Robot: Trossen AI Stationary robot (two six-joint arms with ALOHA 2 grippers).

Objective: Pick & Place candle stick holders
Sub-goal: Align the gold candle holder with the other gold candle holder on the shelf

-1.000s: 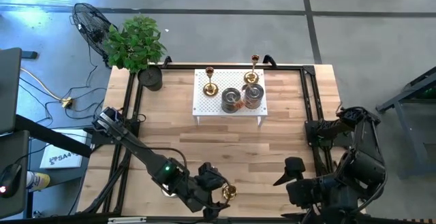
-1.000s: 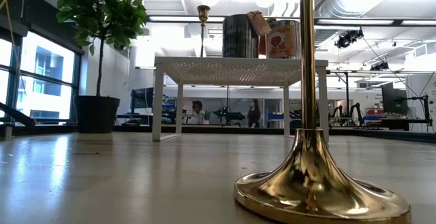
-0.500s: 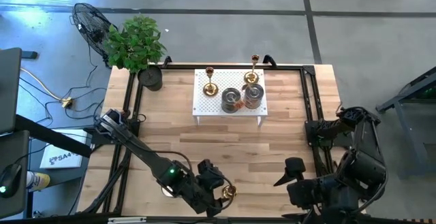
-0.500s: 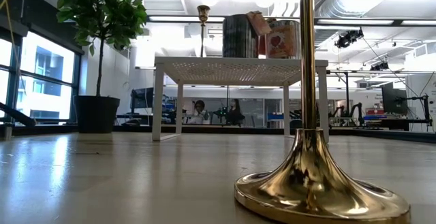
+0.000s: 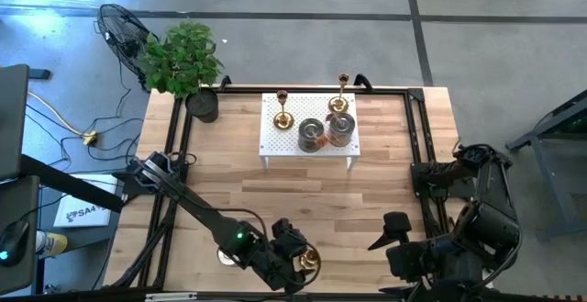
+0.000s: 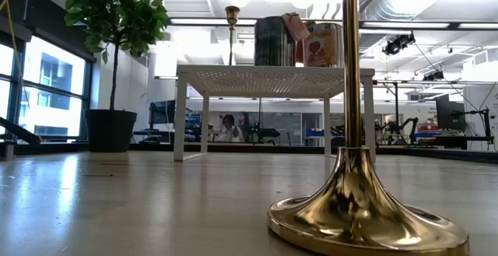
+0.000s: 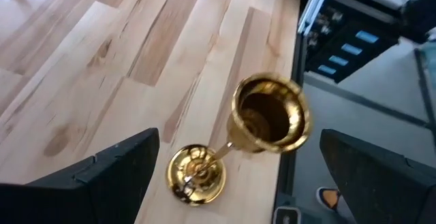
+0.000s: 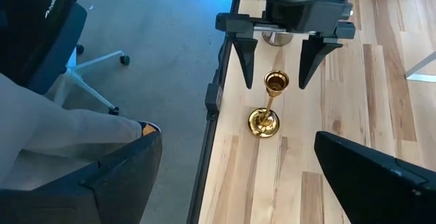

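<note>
One gold candle stick holder (image 7: 267,115) stands upright on its round base (image 7: 196,173) on the wooden table, close to the near edge; it also shows in the high view (image 5: 308,262) and the low view (image 6: 354,201). My left gripper (image 8: 275,86) is open, and its two fingers stand on either side of the holder's cup without touching it. Two more gold holders (image 5: 282,109) and two silver-grey cylinders (image 5: 312,135) stand on a white stand (image 5: 275,146) at the far side. One silver cylinder (image 5: 223,258) stands beside my left arm. My right gripper (image 5: 390,231) is open and empty at the near right.
A black pot with a green plant (image 5: 203,106) stands at the table's far left corner. Black frame rails (image 5: 417,155) run along the table's sides. In the right wrist view a person's leg and shoe (image 8: 148,129) and an office chair (image 8: 41,33) show on the floor beyond the near edge.
My left arm has come down a little, closer about the gold holder. The holder has stood still on its base.
</note>
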